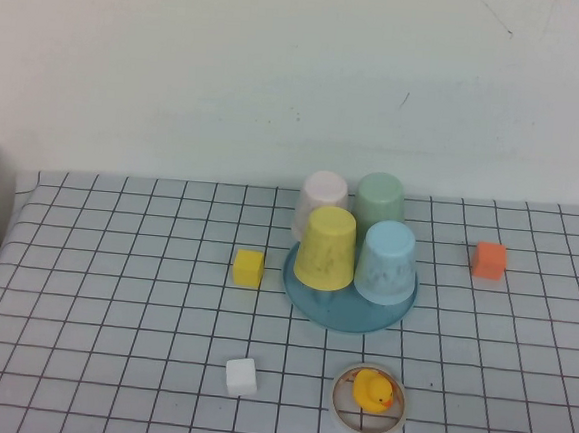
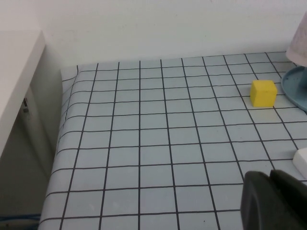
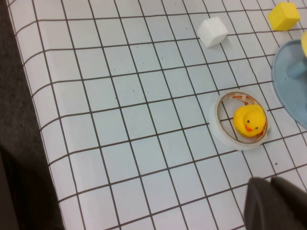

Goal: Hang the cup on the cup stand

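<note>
The sky-blue cup (image 1: 386, 262) sits upside down on the front right of the teal cup stand (image 1: 347, 311). A yellow cup (image 1: 326, 248), a pale green cup (image 1: 380, 202) and a pinkish-white cup (image 1: 322, 196) sit upside down on the stand too, hiding its pegs. Neither arm shows in the high view. In the left wrist view my left gripper (image 2: 269, 173) is shut and empty over the checked cloth, well away from the stand. In the right wrist view my right gripper (image 3: 270, 181) is shut and empty, well away from the stand.
A yellow cube (image 1: 248, 267) lies left of the stand and an orange cube (image 1: 489, 260) to its right. A white cube (image 1: 241, 376) and a tape ring (image 1: 340, 406) holding a yellow rubber duck (image 1: 373, 391) lie near the front. The table's left edge (image 2: 62, 124) drops off.
</note>
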